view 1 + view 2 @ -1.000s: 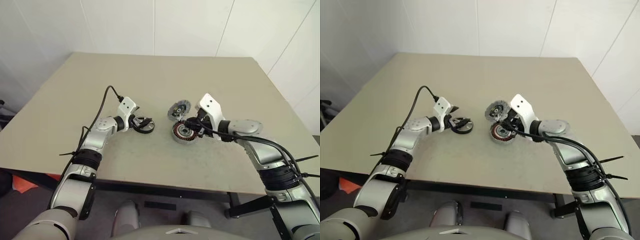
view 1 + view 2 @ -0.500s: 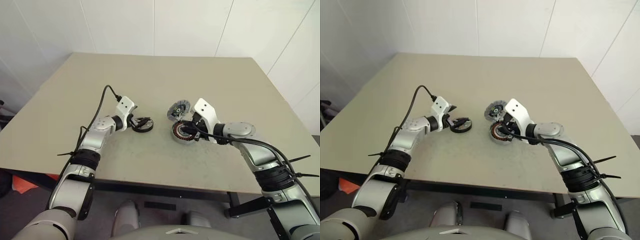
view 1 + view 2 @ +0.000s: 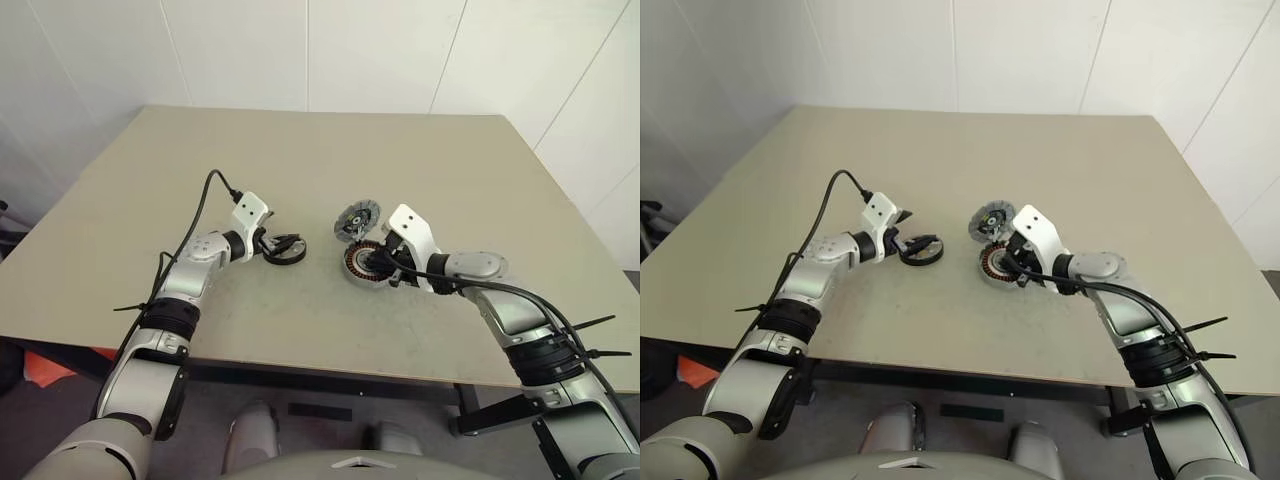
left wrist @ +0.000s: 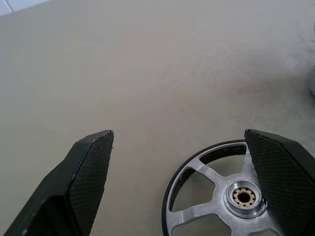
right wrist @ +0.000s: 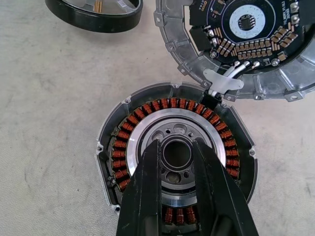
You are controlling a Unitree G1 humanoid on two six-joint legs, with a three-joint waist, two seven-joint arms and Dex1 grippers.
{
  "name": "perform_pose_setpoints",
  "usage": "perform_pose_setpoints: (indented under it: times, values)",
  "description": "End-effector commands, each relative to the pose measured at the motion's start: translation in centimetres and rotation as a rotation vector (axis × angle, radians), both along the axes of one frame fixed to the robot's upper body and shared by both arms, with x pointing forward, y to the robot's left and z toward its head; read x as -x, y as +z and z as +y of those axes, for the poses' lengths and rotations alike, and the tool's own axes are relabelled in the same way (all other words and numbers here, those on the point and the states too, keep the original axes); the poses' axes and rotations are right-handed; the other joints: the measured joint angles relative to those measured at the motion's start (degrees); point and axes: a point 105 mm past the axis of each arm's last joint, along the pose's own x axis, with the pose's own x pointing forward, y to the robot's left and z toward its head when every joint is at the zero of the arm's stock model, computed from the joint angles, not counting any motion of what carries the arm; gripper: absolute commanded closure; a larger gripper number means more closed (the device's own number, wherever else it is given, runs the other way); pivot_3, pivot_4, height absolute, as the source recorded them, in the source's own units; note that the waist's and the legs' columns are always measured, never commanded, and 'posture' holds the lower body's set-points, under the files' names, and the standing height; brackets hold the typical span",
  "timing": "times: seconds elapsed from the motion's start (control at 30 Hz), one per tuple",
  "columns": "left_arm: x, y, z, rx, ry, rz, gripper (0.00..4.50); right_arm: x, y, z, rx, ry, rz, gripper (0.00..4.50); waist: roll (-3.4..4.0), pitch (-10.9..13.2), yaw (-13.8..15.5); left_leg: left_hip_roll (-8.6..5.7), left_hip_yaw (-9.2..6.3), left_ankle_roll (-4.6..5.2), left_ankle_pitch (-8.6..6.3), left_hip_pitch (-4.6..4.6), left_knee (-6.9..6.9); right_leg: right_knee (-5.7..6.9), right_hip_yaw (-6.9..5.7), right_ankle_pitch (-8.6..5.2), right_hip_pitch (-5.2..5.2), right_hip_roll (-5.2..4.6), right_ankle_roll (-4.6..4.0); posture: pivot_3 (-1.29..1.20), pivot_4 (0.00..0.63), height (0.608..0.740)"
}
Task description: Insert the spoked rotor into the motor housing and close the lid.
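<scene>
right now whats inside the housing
Inside the housing: a ring of copper windings and a silver centre plate with a dark bore. No rotor; it lies apart on the table. The right tool covers the near windings.

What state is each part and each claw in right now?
Spoked rotor: flat on the table, not yet inserted.
Motor housing: open, windings showing, no rotor inside.
Lid: off, lying beside the housing, circuit side showing.
Left claw: open, one finger over the rotor.
Right claw: nearly shut, over the housing's centre.
</scene>
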Motion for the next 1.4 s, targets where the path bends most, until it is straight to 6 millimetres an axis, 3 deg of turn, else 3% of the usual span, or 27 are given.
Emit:
perform_pose_setpoints:
  times: [0.03, 0.27, 0.57, 0.93, 1.03, 1.3, 1.4]
  values:
    - [-0.3, 1.6, 0.1, 0.005, 0.003, -0.06, 0.0, -0.3, 1.1, 0.0, -0.005, 0.005, -0.051, 3.87, 0.0, 0.0, -0.01, 0.0, 0.0, 0.0, 0.0, 0.0, 0.0, 0.0, 0.0, 0.0, 0.0, 0.0, 0.0, 0.0, 0.0, 0.74]
    - [-0.3, 1.5, 0.0, 0.005, 0.002, -0.058, 0.0, -1.0, 1.2, -0.1, -0.001, -0.019, -0.071, 3.87, 0.0, 0.0, -0.01, 0.0, 0.0, 0.0, 0.0, 0.01, 0.0, 0.01, 0.0, 0.0, 0.0, 0.0, 0.0, 0.0, 0.0, 0.74]
    - [-0.3, 1.5, 0.1, 0.001, 0.007, -0.059, 0.0, -1.7, 1.7, -0.3, 0.016, -0.036, -0.128, 0.87, 0.0, 0.0, -0.11, 0.01, 0.0, -0.01, 0.01, 0.01, 0.02, 0.03, 0.0, 0.0, 0.0, 0.01, 0.0, 0.0, 0.0, 0.74]
    - [-0.3, 1.3, 0.0, 0.0, 0.004, -0.057, 0.0, -1.5, 2.5, -0.7, -0.001, -0.028, -0.143, 0.87, 0.0, 0.0, -0.21, 0.0, 0.0, -0.01, 0.01, 0.01, 0.04, 0.04, 0.0, 0.0, 0.01, 0.0, 0.0, 0.0, 0.0, 0.74]
    - [-0.3, 1.3, -0.1, 0.001, 0.002, -0.056, 0.0, -1.7, 2.6, -1.0, -0.009, -0.044, -0.145, 1.52, 0.0, 0.0, -0.21, 0.0, 0.0, -0.01, 0.01, 0.01, 0.04, 0.04, -0.01, 0.0, 0.02, 0.0, -0.01, 0.0, 0.0, 0.74]
    - [-0.4, 1.3, -0.2, -0.001, 0.002, -0.059, 0.0, -0.9, 2.2, -0.8, -0.001, 0.004, -0.135, 4.32, 0.0, 0.0, -0.19, 0.0, 0.0, 0.0, 0.0, 0.01, 0.05, 0.04, -0.01, 0.0, 0.02, 0.0, -0.01, 0.0, 0.0, 0.74]
    - [-0.4, 1.3, -0.2, -0.004, 0.005, -0.06, 0.0, -0.9, 2.2, -0.7, 0.001, 0.013, -0.133, 4.46, 0.0, 0.0, -0.2, 0.0, 0.0, 0.0, 0.01, 0.01, 0.05, 0.05, -0.01, 0.0, 0.02, 0.0, -0.01, 0.0, 0.0, 0.74]
